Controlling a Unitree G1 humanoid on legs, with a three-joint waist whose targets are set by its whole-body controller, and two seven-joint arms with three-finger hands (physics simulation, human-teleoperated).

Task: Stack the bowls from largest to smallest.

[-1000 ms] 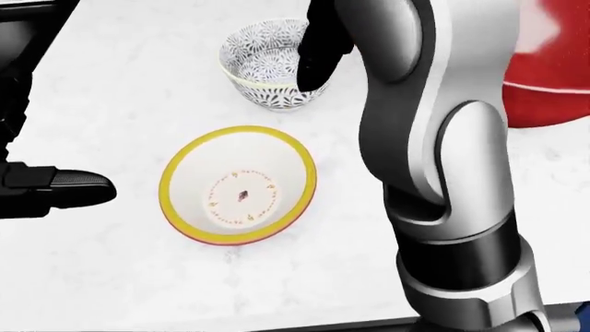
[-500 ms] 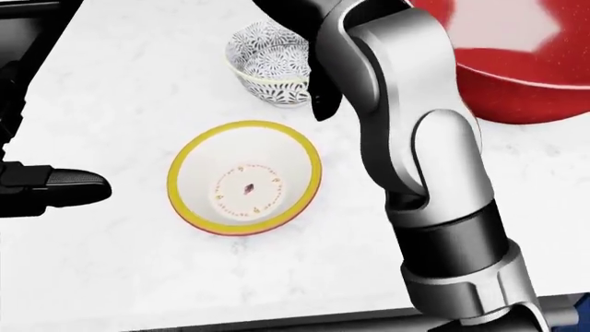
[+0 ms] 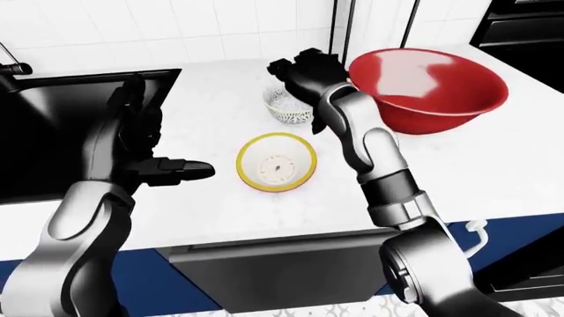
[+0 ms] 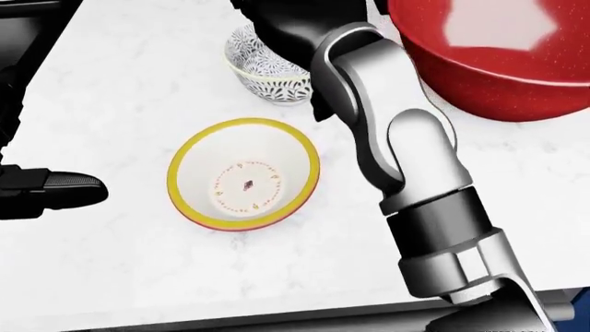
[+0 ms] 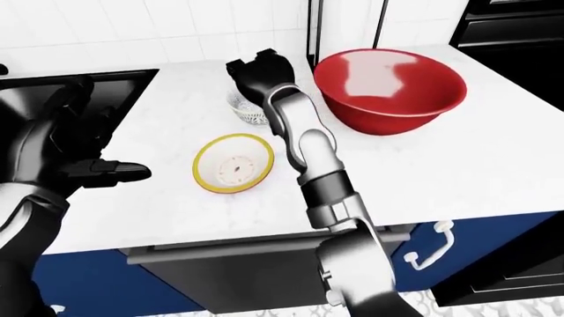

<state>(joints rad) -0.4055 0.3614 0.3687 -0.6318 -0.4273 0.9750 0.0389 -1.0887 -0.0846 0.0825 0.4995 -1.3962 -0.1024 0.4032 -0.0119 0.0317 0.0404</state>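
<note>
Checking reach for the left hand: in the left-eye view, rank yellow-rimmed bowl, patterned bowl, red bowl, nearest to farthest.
From the left hand:
1. yellow-rimmed bowl, just to its right.
2. patterned bowl, up and right, under the right hand.
3. red bowl, far right.

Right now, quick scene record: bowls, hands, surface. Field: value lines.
surface: white counter, black sink at left-eye view's left
largest: red bowl, upright, view's right
middle: yellow-rimmed bowl, upright, alone, nothing in it
smallest: patterned bowl, upright, partly hidden
right hand: over the patterned bowl; grip cannot be judged
left hand: open, left of the yellow-rimmed bowl, apart
stacked: none yet
</note>
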